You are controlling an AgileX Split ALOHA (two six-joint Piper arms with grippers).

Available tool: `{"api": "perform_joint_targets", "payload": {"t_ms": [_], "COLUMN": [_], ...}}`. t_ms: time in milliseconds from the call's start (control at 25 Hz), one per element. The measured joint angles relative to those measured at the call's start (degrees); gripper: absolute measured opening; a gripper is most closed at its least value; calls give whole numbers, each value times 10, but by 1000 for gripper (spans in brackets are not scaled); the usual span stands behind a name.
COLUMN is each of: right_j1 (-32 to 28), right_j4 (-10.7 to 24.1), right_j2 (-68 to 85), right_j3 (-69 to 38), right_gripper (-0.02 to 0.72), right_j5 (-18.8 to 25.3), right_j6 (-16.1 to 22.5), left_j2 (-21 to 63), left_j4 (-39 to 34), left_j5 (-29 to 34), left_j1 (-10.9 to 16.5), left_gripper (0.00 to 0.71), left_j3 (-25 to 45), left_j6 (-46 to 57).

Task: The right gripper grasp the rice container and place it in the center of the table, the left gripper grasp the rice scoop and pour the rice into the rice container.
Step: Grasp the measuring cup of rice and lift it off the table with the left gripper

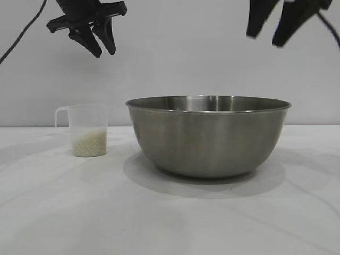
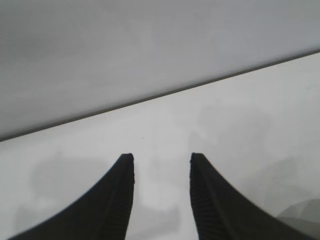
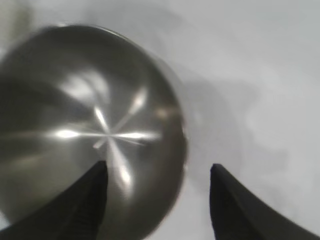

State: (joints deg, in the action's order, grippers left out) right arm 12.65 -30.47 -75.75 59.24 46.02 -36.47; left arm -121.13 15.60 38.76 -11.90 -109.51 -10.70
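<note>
The bowl [image 1: 208, 136] is seen upright on the table [image 1: 64, 212], mouth up, a little right of the middle in the exterior view, with nothing gripping it. In the right wrist view its inside [image 3: 85, 130] is seen bare and shiny. The scoop [image 1: 87, 130] is stood upright on the table to the bowl's left, apart from it, long axis vertical, mouth up. Its loop handle is turned away from the bowl, toward the exterior view's left edge. Rice [image 1: 90, 144] is held in its lower part.

The left gripper [image 1: 103, 43] is hung high above the scoop, tips slanted down, touching nothing. Its fingers [image 2: 122, 200] are seen parted with only bare table [image 2: 240, 125] between them.

The right gripper [image 1: 271, 33] is raised high above the bowl's right side, well clear of the rim. Its fingers [image 3: 85, 210] are spread wide and empty; one is seen over the bowl's inside, the other over the table [image 3: 260, 75] beside it.
</note>
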Motion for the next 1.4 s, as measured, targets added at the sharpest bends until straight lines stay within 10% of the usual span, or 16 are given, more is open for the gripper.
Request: {"api": "perform_joint_targets", "payload": {"t_ms": [200,600,1000,1400], "right_j1": [0,0,0,0], "right_j4": [52,120,97,207], "right_j2": [174,316,361,570], "right_j3": [-148,-241,-243,-243], "right_gripper": [330,330,279,279], "right_j5": [-37,66,125,207], "right_j6": [17,125,143,252], "left_j2": [47,242,342,307], "left_j4": [-4,16,26,21], "left_j5": [-17,-271,-584,-723], "left_j1": [0,-2,-103,-121], "left_gripper": [221,221,221,221], "left_j3": [79,422,766,854], "left_j6": [-21,-103,-92,-16]}}
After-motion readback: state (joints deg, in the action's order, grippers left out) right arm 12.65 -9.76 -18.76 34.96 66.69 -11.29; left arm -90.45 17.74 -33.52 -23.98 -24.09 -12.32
